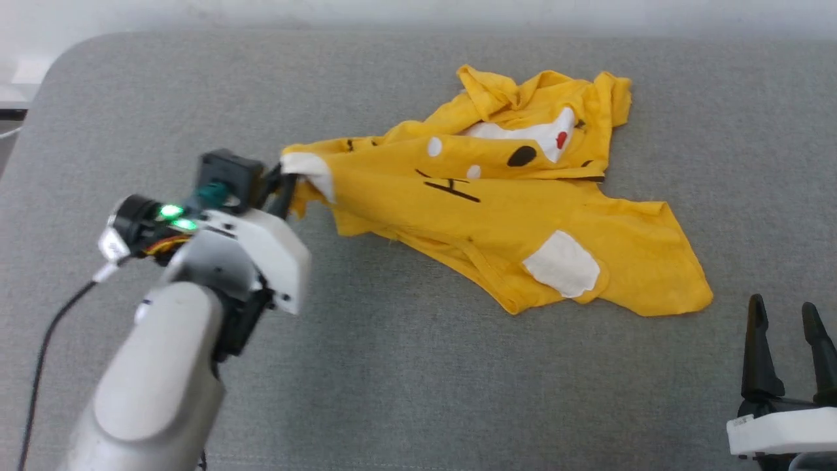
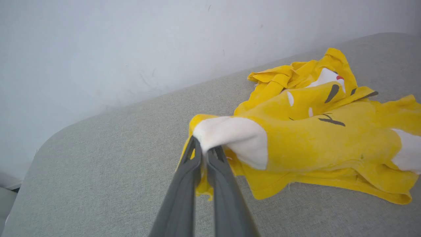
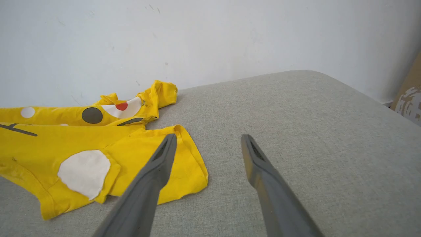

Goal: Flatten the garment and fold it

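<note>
Garment (image 1: pixel 497 216) lies crumpled on the grey cushion (image 1: pixel 392 366), its left corner with a white patch pinched in the clenched left gripper (image 1: pixel 284 180), right gripper (image 1: pixel 785 314) spread wide and empty near its right edge; flattening barely begun, no fold yet.

Seen from my remote desk, this looks like a bare robot test room, not a home. A padded worktop (image 1: pixel 418 392) in grey cloth with rounded corners is backed by a scuffed, plain white wall (image 3: pixel 210 39). A loose black cable (image 1: pixel 39 366) trails in the foreground, what looks like brown cardboard (image 3: pixel 415 79) stands at the side, and a crumpled yellow T-shirt (image 1: pixel 497 216) lies on the cloth.
</note>
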Tool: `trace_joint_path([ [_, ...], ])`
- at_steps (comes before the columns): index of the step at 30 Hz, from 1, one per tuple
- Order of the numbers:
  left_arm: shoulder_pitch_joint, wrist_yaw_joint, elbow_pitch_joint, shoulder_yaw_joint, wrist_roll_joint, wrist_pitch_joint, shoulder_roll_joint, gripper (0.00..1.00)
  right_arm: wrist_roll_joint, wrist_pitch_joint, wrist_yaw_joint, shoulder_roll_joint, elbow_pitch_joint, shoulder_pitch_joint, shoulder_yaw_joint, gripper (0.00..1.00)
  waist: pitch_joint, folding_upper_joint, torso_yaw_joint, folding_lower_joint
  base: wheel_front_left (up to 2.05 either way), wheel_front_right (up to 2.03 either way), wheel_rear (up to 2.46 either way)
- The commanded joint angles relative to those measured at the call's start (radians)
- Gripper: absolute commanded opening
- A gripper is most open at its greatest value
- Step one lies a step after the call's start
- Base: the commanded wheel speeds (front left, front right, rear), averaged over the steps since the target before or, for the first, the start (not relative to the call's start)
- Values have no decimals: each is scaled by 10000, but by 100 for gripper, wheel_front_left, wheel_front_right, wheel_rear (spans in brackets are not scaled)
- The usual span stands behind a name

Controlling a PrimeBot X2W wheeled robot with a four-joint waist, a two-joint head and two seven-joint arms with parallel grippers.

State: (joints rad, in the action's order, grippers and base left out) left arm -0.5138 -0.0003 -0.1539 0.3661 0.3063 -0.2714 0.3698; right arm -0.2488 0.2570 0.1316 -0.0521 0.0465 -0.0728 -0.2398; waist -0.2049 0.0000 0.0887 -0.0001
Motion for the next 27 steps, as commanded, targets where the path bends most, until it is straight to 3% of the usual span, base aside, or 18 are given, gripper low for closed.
trace_joint_path([
  [1,155,64,176,127,-109,-52,-60,0,-7,47,-9,18,-8,-61,35,100,77,0,111,1,0,0,0],
  [3,365,108,800,643,-409,-306,-232,0,18,47,-9,18,17,-48,101,100,73,0,150,1,0,0,0],
  [7,1019,30,1168,1770,-441,-603,-1097,0,47,47,-9,18,37,-29,178,100,58,0,191,1,0,0,0],
  [15,1931,-314,-738,3371,-429,-111,-2354,0,121,47,-9,18,117,-46,367,100,9,0,124,1,0,0,0],
  [16,1968,-283,-998,3376,-350,38,-2486,6,128,47,-9,18,126,-49,376,100,6,0,111,1,0,0,0],
  [17,1957,-236,-1195,3363,-312,220,-2582,46,133,47,-9,18,130,-50,382,100,-3,0,103,1,0,0,0],
  [18,1922,-198,-1355,3348,-290,387,-2648,100,137,47,-9,18,131,-50,381,100,-11,0,100,1,0,0,0],
  [23,1706,-170,-1484,2862,204,821,-2705,100,163,47,-9,18,160,-55,295,100,-13,0,167,1,0,0,0],
  [27,1753,-268,-754,2205,896,570,-2297,100,110,47,-9,18,188,-39,262,100,2,0,236,1,0,0,0],
])
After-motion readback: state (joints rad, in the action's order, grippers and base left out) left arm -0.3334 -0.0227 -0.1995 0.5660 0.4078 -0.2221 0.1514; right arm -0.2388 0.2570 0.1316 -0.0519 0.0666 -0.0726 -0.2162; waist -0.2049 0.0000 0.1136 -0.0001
